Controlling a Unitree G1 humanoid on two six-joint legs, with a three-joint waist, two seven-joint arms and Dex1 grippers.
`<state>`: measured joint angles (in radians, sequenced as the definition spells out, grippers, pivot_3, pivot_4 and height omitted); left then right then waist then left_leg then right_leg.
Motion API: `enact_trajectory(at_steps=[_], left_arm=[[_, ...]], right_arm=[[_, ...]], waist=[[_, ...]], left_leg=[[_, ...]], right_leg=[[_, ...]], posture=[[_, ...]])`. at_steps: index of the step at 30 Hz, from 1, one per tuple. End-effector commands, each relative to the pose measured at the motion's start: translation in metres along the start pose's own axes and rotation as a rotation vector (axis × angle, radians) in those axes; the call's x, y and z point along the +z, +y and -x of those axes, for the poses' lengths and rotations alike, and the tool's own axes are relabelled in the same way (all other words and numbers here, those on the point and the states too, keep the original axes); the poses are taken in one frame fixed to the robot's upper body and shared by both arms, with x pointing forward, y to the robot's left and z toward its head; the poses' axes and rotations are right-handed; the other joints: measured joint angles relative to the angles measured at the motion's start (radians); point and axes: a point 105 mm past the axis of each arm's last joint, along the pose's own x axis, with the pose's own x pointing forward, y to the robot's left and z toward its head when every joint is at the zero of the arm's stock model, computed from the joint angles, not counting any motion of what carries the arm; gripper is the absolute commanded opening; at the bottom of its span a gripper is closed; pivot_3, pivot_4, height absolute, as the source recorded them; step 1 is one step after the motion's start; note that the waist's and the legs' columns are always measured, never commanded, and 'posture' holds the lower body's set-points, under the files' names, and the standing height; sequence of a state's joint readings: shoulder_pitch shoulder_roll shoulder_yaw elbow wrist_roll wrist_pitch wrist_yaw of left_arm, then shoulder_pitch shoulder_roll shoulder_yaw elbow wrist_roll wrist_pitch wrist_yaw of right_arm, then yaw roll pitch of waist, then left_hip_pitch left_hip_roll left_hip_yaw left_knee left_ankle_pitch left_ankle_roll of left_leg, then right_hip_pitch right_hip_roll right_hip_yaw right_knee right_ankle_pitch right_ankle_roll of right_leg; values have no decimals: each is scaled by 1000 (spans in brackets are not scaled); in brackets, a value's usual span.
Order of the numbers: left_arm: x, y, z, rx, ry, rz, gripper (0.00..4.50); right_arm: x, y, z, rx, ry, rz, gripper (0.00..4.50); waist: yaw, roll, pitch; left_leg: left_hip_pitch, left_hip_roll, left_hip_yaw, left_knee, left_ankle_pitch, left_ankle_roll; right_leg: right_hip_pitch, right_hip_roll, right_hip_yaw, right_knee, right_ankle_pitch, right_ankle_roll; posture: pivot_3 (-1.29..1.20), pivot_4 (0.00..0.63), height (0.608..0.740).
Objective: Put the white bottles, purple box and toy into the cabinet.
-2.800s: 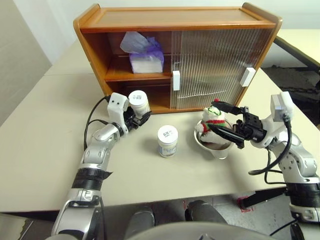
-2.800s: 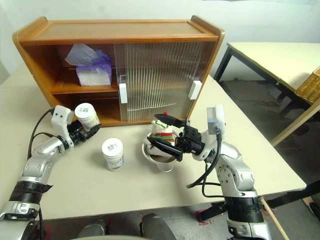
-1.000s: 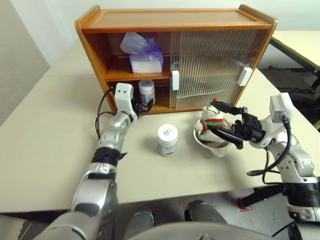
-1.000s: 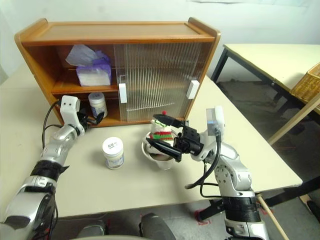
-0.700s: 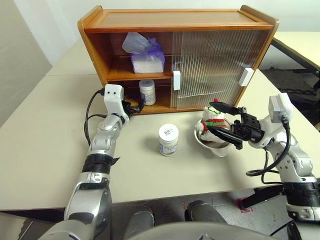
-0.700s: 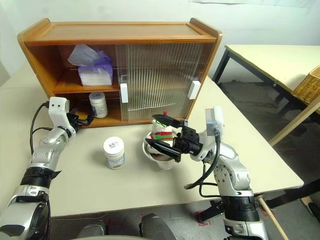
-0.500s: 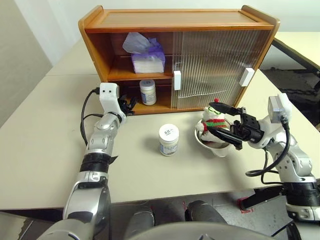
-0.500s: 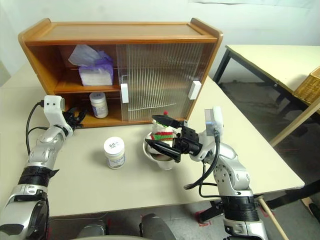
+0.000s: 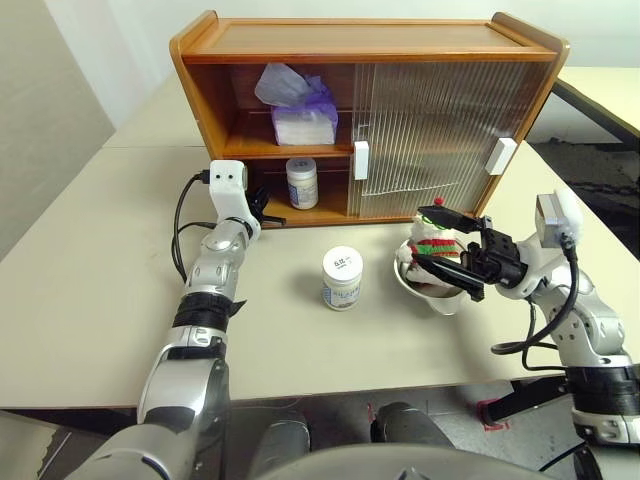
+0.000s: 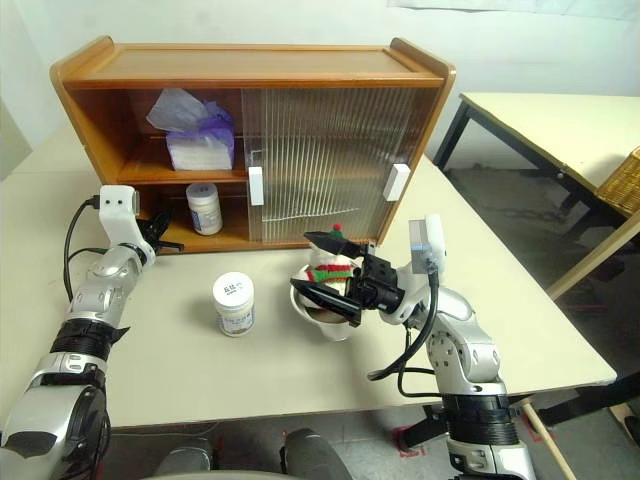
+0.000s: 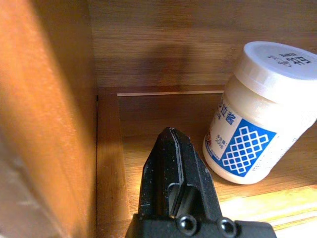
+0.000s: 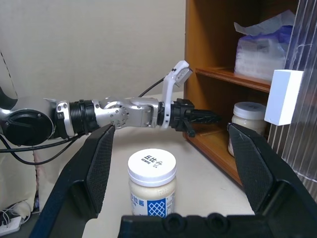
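Head view, cabinet: the wooden cabinet (image 9: 365, 40) stood at the far side of the tabletop (image 9: 90, 290), its left half open, its ribbed sliding doors (image 9: 440, 130) covering the right half.
Head view, purple box: the purple tissue pack (image 9: 300, 115) sat on the upper shelf, in the open left half.
Head view, bottles: one white bottle (image 9: 301, 183) stood upright on the lower shelf; the other white bottle (image 9: 342, 279) stood upright on the tabletop, near the cabinet's front and left of the bowl (image 9: 430, 290).
Head view, toy: the snowman toy (image 9: 430, 245) sat in the steel bowl, at the right.
Head view, left gripper: the left gripper (image 9: 266, 215) reached level into the lower shelf's opening, left of the shelved bottle and apart from it, jaws closed and empty.
Head view, right gripper: the right gripper (image 9: 445, 250) hung by the toy, jaws spread wide.
Left wrist view: the closed jaws pointed at the cabinet's back wall, the shelved bottle beside them, not touching.
Right wrist view: the wide jaws framed the tabletop bottle (image 12: 152, 181).
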<state>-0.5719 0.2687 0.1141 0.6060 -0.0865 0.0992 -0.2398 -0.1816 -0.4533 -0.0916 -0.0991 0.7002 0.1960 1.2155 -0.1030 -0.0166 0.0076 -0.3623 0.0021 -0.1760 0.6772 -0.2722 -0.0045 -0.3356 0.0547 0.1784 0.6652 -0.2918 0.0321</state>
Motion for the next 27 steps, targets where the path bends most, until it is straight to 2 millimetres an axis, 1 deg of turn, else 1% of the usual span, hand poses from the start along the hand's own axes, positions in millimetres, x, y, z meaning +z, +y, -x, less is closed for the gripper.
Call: enact_trajectory(at_steps=[1,5,8,12,22,27], left_arm=[[9,-9,-6,-25,-24,-54,32],[11,-9,-4,-28,-39,-105,32],[7,-8,-1,-28,-39,-147,32],[3,-10,3,-49,-32,-285,32],[0,-14,8,-101,-30,-505,32],[0,-17,8,-112,-33,-534,32]], right_arm=[[-1,2,-3,10,10,10,4500],[-2,2,-4,11,13,10,4500],[-2,2,-4,13,13,12,4500],[-2,1,-5,16,12,15,4500],[-2,0,-7,29,11,16,4500],[-3,1,-7,30,11,13,4500]], waist=[[1,0,0],[1,0,0],[2,0,0],[2,0,0],[4,0,0],[11,0,0]], left_leg=[[0,0,0,0,0,0],[0,0,0,0,0,0],[0,0,0,0,0,0],[0,0,0,-1,0,0],[-2,0,-1,-3,0,0],[-2,0,-1,-4,0,0]], right_leg=[[0,0,0,0,0,0],[0,0,0,0,0,1],[0,0,-1,0,0,1],[0,0,-1,0,-1,1],[-2,0,0,-2,0,-2],[-2,0,0,-4,0,-3]], posture=[[-201,0,740],[-204,0,740],[-202,0,740],[-195,0,740],[-190,0,740],[-190,0,740]])
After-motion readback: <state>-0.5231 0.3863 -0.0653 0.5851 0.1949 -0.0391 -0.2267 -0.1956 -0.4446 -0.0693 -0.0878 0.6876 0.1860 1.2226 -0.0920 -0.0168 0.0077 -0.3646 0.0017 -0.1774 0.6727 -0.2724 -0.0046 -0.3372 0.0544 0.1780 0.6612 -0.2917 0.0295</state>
